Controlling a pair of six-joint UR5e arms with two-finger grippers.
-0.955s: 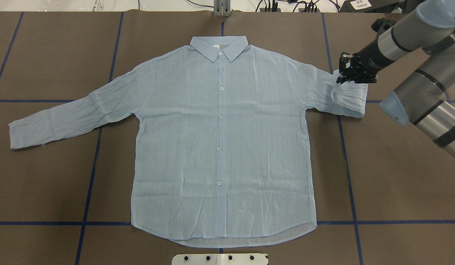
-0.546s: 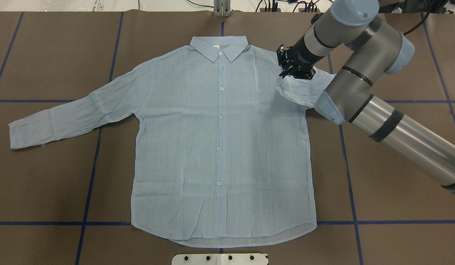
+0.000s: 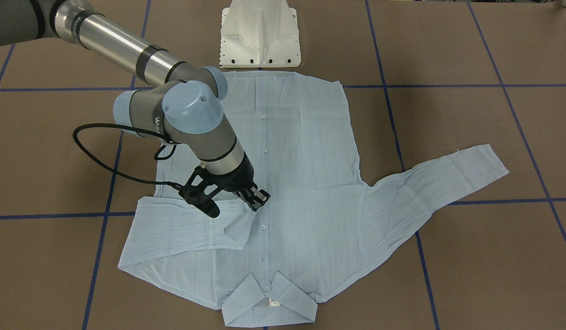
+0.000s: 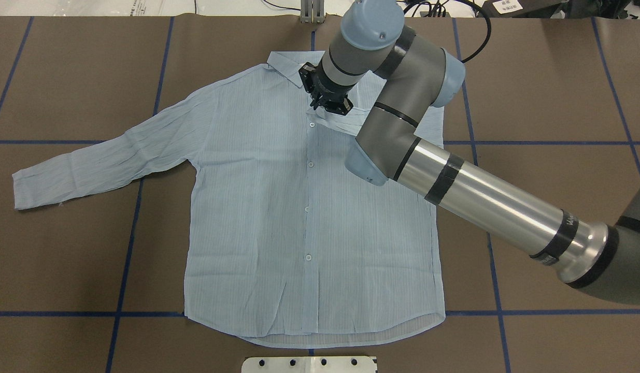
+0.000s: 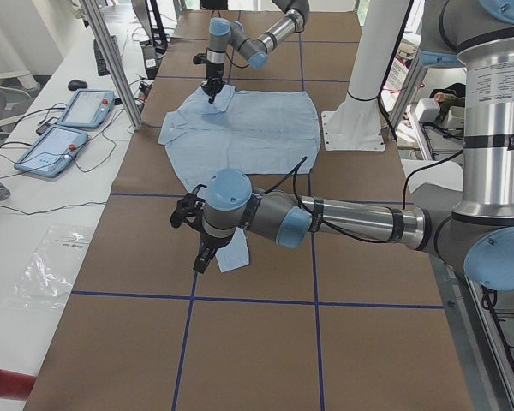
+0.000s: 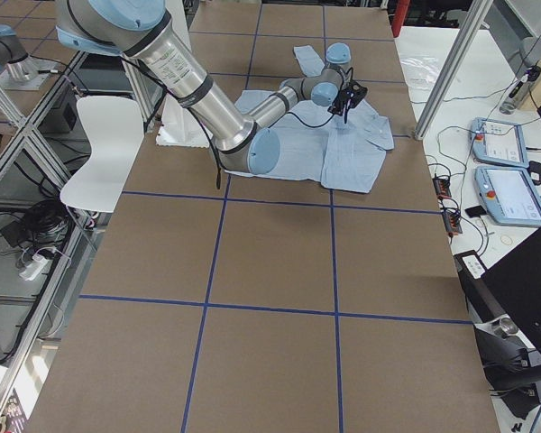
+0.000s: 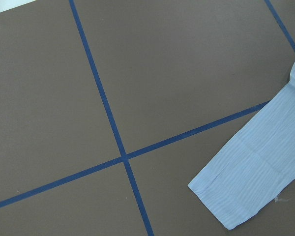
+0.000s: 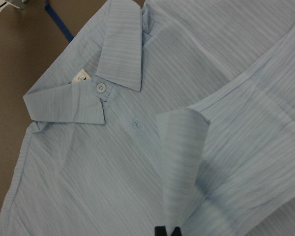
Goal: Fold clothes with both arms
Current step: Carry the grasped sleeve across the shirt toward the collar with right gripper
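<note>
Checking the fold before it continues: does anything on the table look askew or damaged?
Nothing damaged. The shirt lies flat; one sleeve is doubled across the chest, its cuff pinched in the right gripper: seemingly mid-fold, no fault.

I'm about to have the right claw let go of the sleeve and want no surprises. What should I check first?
1. Right claw grips the folded sleeve: ok, the cuff is pinched between its tips in the wrist view.
2. Folded sleeve drawn across the chest of the shirt, cuff at the button line: ok.
3. Collar uncovered: ok, the cuff is clear of it.
4. Shirt body flat: ok, only light wrinkles.
5. Other sleeve spread out flat: ok.
6. Left claw open and ready by the other cuff: no, it is held away from the cuff; whether it is open I cannot tell, only a side view shows it.
</note>
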